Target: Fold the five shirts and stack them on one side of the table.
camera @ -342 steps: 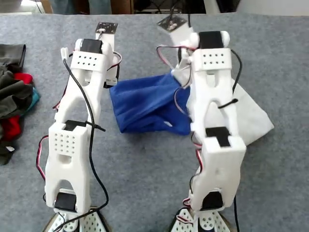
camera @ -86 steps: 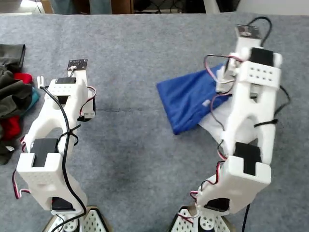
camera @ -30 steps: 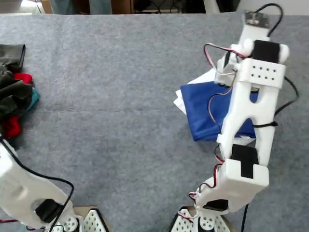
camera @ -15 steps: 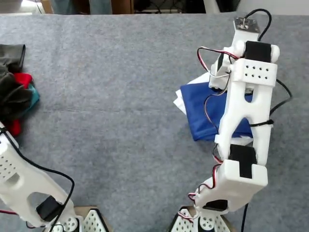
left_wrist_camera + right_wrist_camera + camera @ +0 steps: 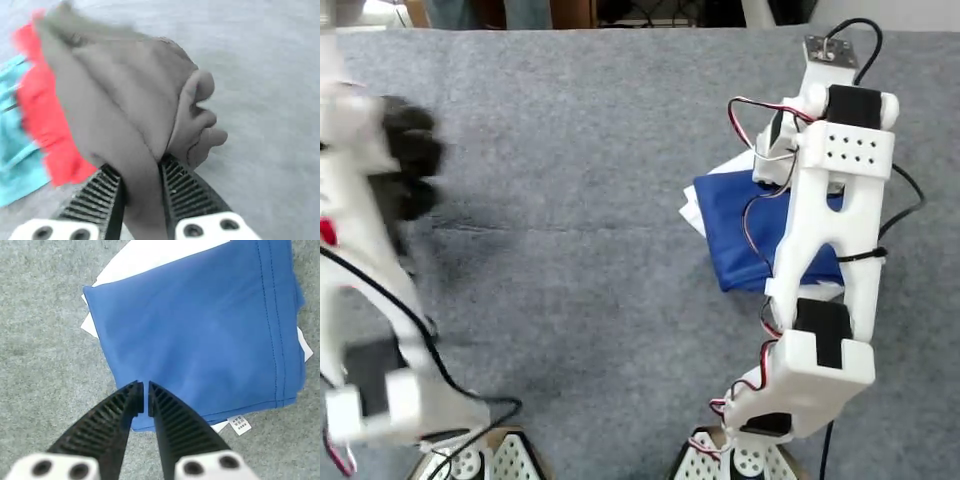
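My left gripper [image 5: 142,163] is shut on a dark grey shirt [image 5: 125,85], which hangs bunched from its fingers. Under it lie a red shirt [image 5: 50,130] and a teal shirt [image 5: 15,145]. In the high view the grey shirt [image 5: 408,160] is a dark blur at the far left, held by the left arm [image 5: 360,260]. A folded blue shirt [image 5: 200,330] lies on a folded white shirt [image 5: 160,255] at the table's right side. My right gripper [image 5: 146,385] hovers shut over the blue shirt's near edge, holding nothing.
Grey felt covers the table [image 5: 580,200], with a broad bare stretch between the two arms. The right arm [image 5: 830,220] stretches over the blue shirt [image 5: 740,225] and white shirt [image 5: 735,165]. A bit of red shirt [image 5: 328,232] shows at the left edge.
The left arm has swung forward over the pile at the left and lifted the dark grey shirt off it. The right arm has stayed over the blue shirt.
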